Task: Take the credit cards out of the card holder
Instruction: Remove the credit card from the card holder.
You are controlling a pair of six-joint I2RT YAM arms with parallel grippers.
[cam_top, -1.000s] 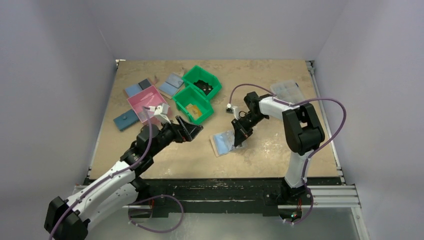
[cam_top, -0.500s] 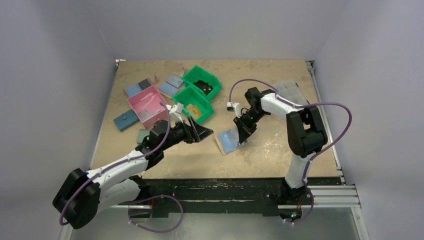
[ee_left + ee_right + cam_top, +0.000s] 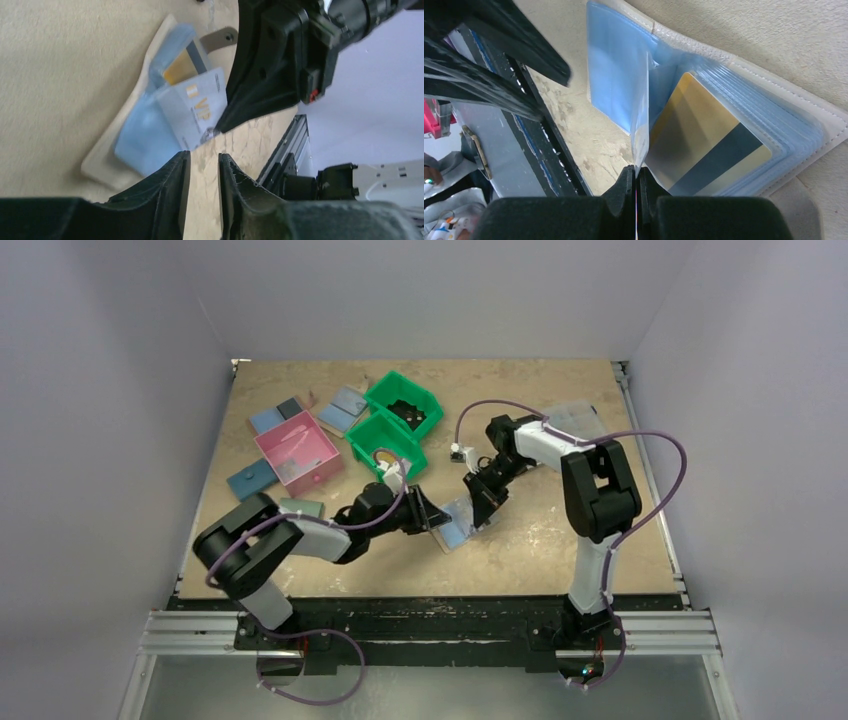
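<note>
The card holder (image 3: pixel 458 532) lies open on the table, beige outside (image 3: pixel 100 160) with light-blue sleeves (image 3: pixel 611 70) inside. My right gripper (image 3: pixel 636 172) is shut on the edge of a clear sleeve of the holder, by a pale credit card (image 3: pixel 192 107) marked VIP. A yellow-orange card with a dark stripe (image 3: pixel 704 145) sits in the sleeves behind it. My left gripper (image 3: pixel 202 157) hovers low at the holder's near-left edge, its jaws a narrow gap apart with only bare table between them. From above, the left gripper (image 3: pixel 432 520) and right gripper (image 3: pixel 478 508) flank the holder.
Two green bins (image 3: pixel 395 430) and a pink bin (image 3: pixel 297 450) stand at the back left among flat wallets: blue ones (image 3: pixel 265 420), a dark-blue one (image 3: pixel 250 480) and a sage-green one (image 3: pixel 300 508). A clear plastic box (image 3: pixel 572 418) lies behind the right arm.
My left arm has swung right and stretched low to the card holder, and its jaws have narrowed from wide apart. The right gripper stayed shut at the holder, shifting slightly.
</note>
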